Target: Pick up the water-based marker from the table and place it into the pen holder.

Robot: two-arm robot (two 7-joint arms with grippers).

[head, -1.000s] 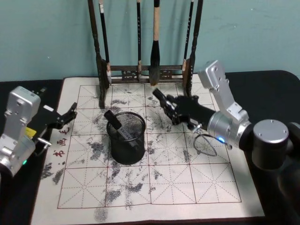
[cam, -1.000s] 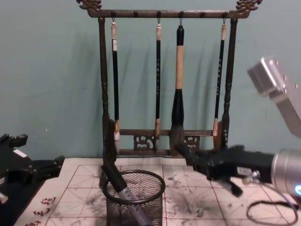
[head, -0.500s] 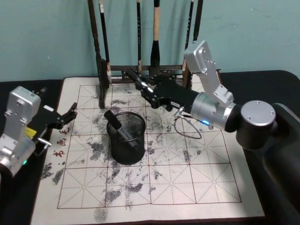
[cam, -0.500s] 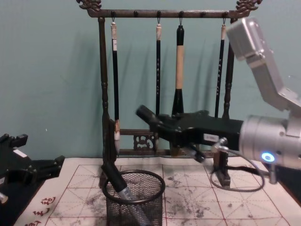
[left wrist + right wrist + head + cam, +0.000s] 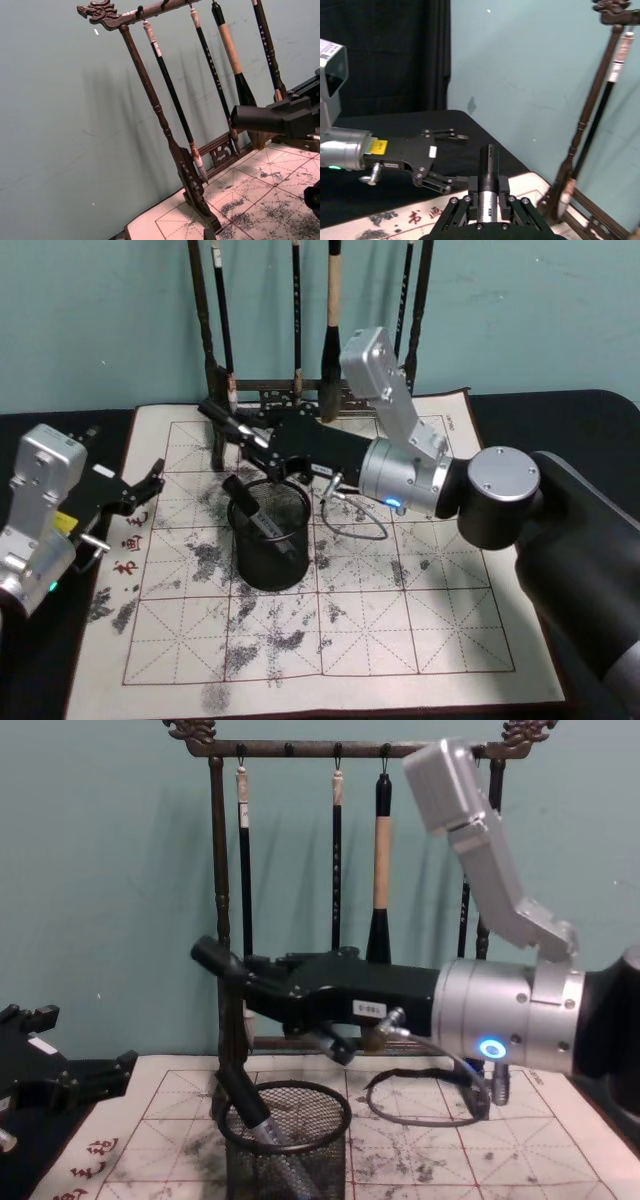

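Note:
My right gripper is shut on a dark water-based marker with a grey band, held at a slant above the far rim of the pen holder. From the chest the marker points left, over the black mesh holder. The right wrist view has the marker clamped between my fingers. Another dark marker leans inside the holder. My left gripper is parked open at the mat's left edge, apart from everything.
A tall dark wooden brush rack with hanging brushes stands just behind the holder. An ink-stained gridded mat covers the table. A looped cable hangs under my right wrist.
My right arm has swung left with the marker, from the mat's right side to above the pen holder. The left arm has stayed still.

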